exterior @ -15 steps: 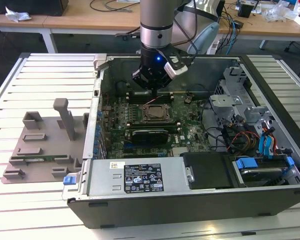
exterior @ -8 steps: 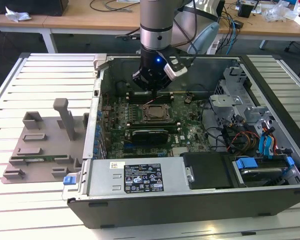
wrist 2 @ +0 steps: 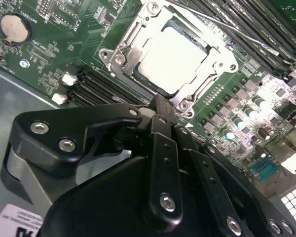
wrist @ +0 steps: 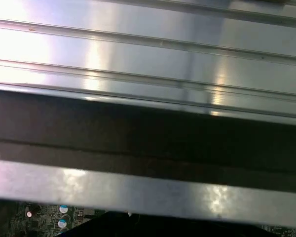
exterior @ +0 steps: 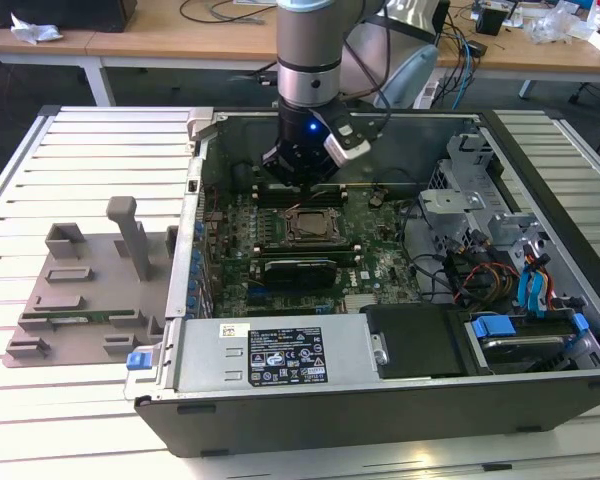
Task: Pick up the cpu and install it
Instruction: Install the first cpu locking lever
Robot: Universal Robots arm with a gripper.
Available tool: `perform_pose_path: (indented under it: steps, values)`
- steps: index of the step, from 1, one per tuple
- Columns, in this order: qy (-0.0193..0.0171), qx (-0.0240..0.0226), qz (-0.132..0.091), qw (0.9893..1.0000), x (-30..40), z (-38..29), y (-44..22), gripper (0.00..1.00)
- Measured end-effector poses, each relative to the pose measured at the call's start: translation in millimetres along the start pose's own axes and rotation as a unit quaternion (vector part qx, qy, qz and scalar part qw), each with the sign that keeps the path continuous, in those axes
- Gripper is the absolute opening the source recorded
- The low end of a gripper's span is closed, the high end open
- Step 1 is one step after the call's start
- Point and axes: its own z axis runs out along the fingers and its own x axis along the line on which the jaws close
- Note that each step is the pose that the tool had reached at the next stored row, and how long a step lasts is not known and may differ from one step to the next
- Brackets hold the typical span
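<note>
The cpu [wrist 2: 172, 61], a flat silver-grey square, lies inside the metal socket frame [wrist 2: 122, 49] on the green motherboard [wrist 2: 49, 54]. In the exterior view the cpu [exterior: 306, 226] sits mid-board inside the open computer case [exterior: 380, 400]. My gripper [exterior: 298, 184] hangs just above the board, a little beyond the socket and close to the memory slots. In the second wrist view my gripper [wrist 2: 160, 102] is shut with nothing between its fingers. Its tips are beside the edge of the socket frame, apart from the chip.
A grey plastic holder tray [exterior: 80, 290] lies on the slatted table [exterior: 90, 140] at the exterior view's left. Drive cages and cables [exterior: 480, 270] crowd the case's right side, and the power supply [exterior: 280, 355] fills its front. The first wrist view shows the case wall [wrist: 148, 143] and table slats.
</note>
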Motion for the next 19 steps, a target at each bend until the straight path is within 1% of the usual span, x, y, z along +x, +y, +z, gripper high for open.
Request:
perform_pose_path:
  steps: [1,3,6,8,10,13,15,17,19]
  values:
    - [-0.0003,0.0,0.0,1.0,3.8,-0.1,0.5,0.11]
    - [-0.0004,0.0,0.0,1.0,6.8,0.0,1.8,0.11]
    - [-0.0006,-0.0001,0.0,1.0,6.7,2.9,7.4,0.11]
    - [-0.0005,-0.0006,0.0,1.0,6.7,3.9,7.7,0.11]
    - [-0.0007,-0.0025,0.001,1.0,6.6,4.9,7.7,0.11]
    - [-0.0008,-0.0035,0.002,1.0,3.9,7.0,7.5,0.11]
    - [-0.0007,-0.0035,0.002,1.0,0.2,8.6,7.1,0.11]
    - [-0.0007,-0.0034,0.002,1.0,-4.3,11.6,6.7,0.11]
    - [-0.0008,-0.0034,0.002,1.0,-8.4,17.3,6.4,0.11]
